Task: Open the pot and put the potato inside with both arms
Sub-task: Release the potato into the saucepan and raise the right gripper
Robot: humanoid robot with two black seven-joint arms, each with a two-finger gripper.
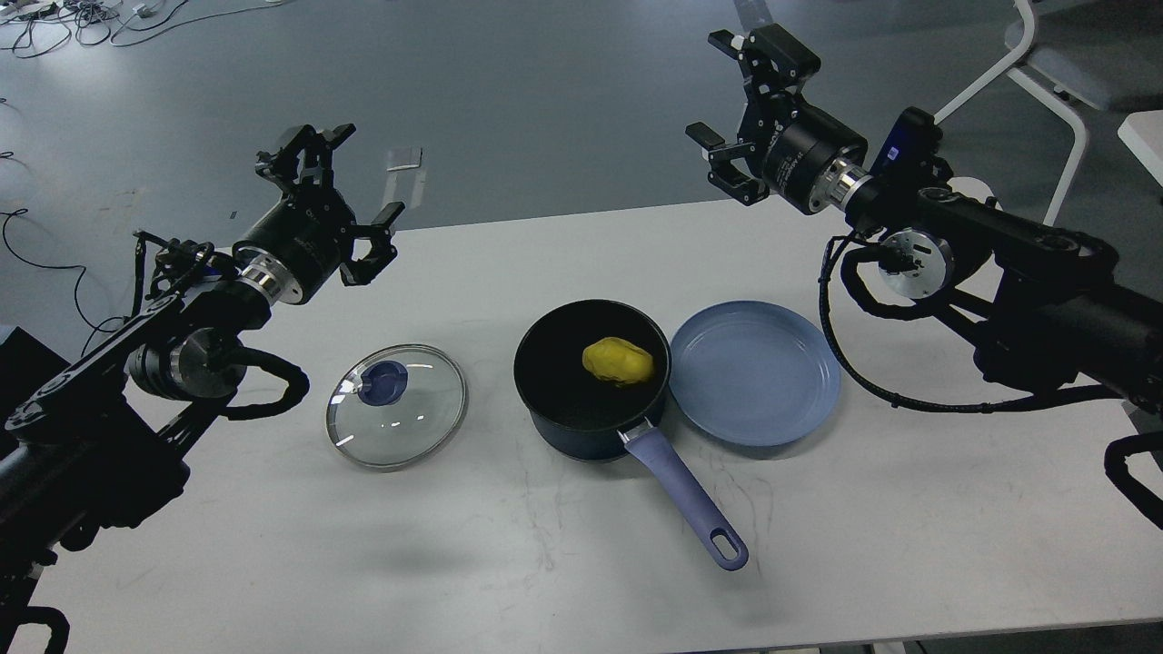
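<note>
Head view, read left to right. Left gripper (350, 195): raised above the table's far-left edge, at about ten o'clock from the pot, fingers spread apart and holding nothing; well apart from every object. Glass lid (397, 405): lies flat on the white table (545, 563) with its blue knob up, at nine o'clock from the pot and clear of it, so the opening step reads as done. Pot (591, 381): dark navy saucepan, uncovered, near the table's centre; its lavender handle (683, 498) runs toward five o'clock. Potato (618, 361): bright yellow, resting inside the pot on the black floor, toward the two o'clock side; the placing step therefore also appears complete. Blue-grey plate (754, 372): bare, at three o'clock from the pot, its rim just beside or perhaps touching the pot wall; the contact cannot be settled from this angle. Right gripper (722, 118): held high beyond the table's far edge, at one o'clock from the pot, fingers apart and unloaded, though seen partly end-on. Judgement: both parts of the task look finished; nothing seems left beyond parking the arms. Surroundings: grey floor with cables (64, 18) at far upper left, a white chair frame (1045, 82) at upper right; neither crowds the work area, and nothing obstructs either arm.
</note>
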